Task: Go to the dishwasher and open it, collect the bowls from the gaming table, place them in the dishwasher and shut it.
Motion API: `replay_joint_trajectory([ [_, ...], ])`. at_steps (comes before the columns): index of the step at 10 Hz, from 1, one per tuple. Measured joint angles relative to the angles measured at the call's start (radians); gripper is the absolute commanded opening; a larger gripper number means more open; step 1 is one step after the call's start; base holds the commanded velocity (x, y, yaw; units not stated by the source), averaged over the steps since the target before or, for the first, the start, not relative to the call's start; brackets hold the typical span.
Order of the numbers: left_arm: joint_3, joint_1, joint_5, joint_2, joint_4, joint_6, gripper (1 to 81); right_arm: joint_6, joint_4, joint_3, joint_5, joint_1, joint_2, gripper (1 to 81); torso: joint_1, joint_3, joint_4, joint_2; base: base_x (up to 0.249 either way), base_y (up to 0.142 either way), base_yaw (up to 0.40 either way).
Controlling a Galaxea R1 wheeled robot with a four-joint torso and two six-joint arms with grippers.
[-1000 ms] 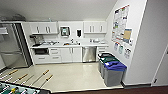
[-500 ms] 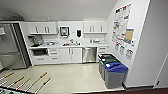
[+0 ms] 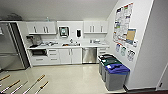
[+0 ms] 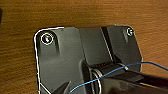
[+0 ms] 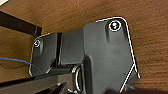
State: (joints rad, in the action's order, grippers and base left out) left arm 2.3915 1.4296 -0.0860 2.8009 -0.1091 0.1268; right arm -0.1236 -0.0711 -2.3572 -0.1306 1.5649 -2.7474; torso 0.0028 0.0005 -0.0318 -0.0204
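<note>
step: approach being driven | stainless-steel-fronted under-counter dishwasher (image 3: 89, 55) seen shut, far wall, right of white cabinets | pincers: grip state can't be told tbh | tip: grey bins should be passed wide, unit faced squarely

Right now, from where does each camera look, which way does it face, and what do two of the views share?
Head view: high on the robot, facing forward and down at the kitchenette with the dishwasher and bins.
Left wrist view: on the left arm, facing a brown wood-grain surface; the robot's dark plate shows.
Right wrist view: on the right arm, likewise.
Both wrist views share wood grain, plate and a blue cable.
</note>
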Motion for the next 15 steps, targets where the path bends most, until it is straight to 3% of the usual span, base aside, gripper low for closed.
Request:
replay_joint_trajectory([
  [15,0.000,0.000,0.000,0.000,0.000,0.000,81.1,0.000,0.000,0.000,0.000,0.000,0.000,81.1,0.000,0.000,0.000,0.000,0.135,0.000,0.000],
])
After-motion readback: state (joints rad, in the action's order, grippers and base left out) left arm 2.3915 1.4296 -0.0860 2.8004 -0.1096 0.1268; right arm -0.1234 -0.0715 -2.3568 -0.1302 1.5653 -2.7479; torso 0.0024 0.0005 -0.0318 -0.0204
